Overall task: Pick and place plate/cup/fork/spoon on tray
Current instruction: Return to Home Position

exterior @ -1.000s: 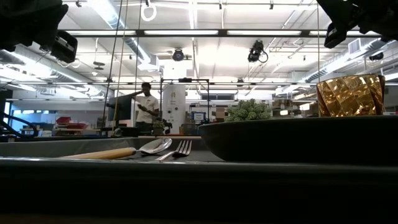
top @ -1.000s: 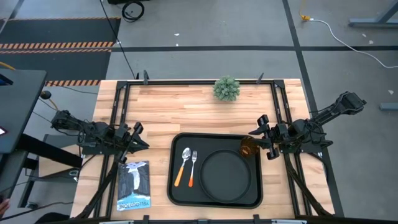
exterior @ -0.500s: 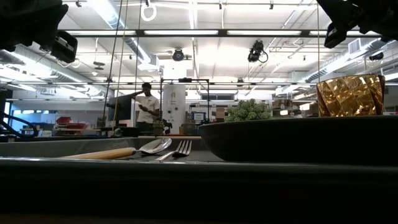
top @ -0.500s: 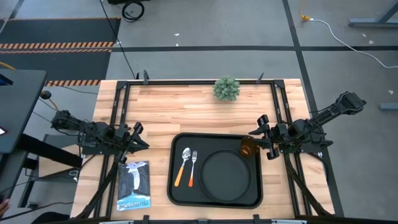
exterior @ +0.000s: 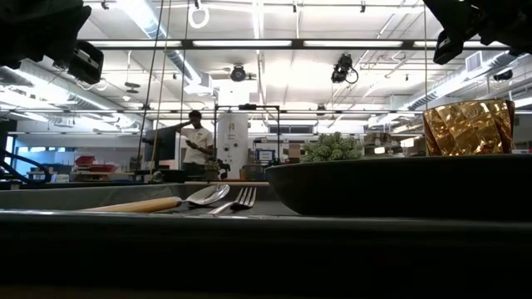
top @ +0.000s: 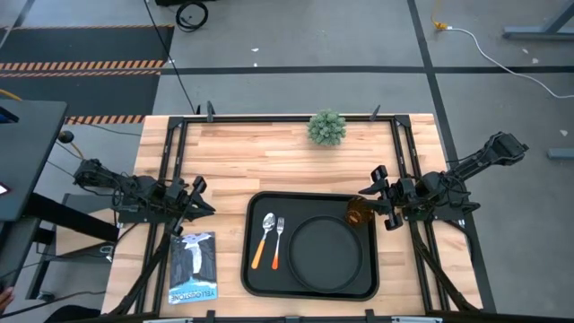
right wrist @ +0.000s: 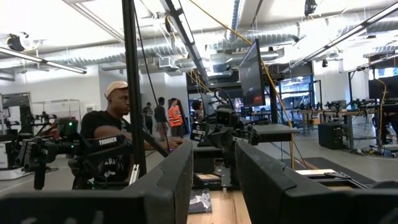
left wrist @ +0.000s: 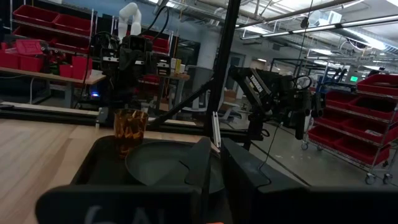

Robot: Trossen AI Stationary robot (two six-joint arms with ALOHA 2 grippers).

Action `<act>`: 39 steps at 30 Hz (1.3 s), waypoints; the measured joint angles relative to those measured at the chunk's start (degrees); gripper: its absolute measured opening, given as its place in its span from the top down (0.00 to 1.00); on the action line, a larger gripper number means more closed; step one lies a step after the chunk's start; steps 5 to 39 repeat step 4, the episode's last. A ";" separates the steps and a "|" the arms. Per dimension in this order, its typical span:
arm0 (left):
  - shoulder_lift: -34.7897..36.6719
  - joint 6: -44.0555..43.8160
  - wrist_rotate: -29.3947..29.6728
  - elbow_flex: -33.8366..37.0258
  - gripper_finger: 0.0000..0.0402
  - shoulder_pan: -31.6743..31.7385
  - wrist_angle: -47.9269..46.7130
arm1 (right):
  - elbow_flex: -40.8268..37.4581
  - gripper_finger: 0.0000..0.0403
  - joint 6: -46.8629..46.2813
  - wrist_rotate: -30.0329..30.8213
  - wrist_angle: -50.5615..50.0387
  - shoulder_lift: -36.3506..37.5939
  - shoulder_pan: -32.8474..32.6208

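The tray (top: 311, 244) was seen at the bench's (top: 242, 166) near centre, toward 6 o'clock in the high view. All four items were found inside it. The plate (top: 324, 253) was set in the tray's 3 o'clock half. The cup (top: 358, 213) was stood upright at the tray's 1 o'clock corner, just beside the plate's rim; whether the two touched could not be told. The spoon (top: 264, 238) and fork (top: 277, 240) were laid side by side in the 9 o'clock half, handles toward 6 o'clock, spoon outermost.

The right claw (top: 371, 197) was held just off the tray's 2 o'clock corner, near the cup but not closed on it. Its fingers (right wrist: 168, 180) were seen spread with a clear gap in the right wrist view, nothing between them.

The left claw (top: 201, 198) was parked at 9 o'clock of the tray, well apart from it. Its fingers (left wrist: 200, 165) were seen parted by a narrow gap, empty.

A small green plant (top: 327, 127) was noted at the bench's 12 o'clock edge, and a booklet (top: 193, 266) at 7 o'clock. A person (exterior: 197, 141) was visible in the room beyond.
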State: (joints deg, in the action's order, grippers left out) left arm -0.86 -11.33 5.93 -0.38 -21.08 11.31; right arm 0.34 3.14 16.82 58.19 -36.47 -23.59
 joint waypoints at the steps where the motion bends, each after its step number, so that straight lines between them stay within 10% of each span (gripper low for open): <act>1: 0.00 0.04 0.00 0.00 0.89 0.00 0.00 | 0.02 0.68 -0.02 0.00 -0.02 0.00 0.00; 39: 0.00 -0.01 0.00 0.00 0.89 0.00 0.01 | 0.00 0.68 -0.02 0.00 0.01 0.00 0.01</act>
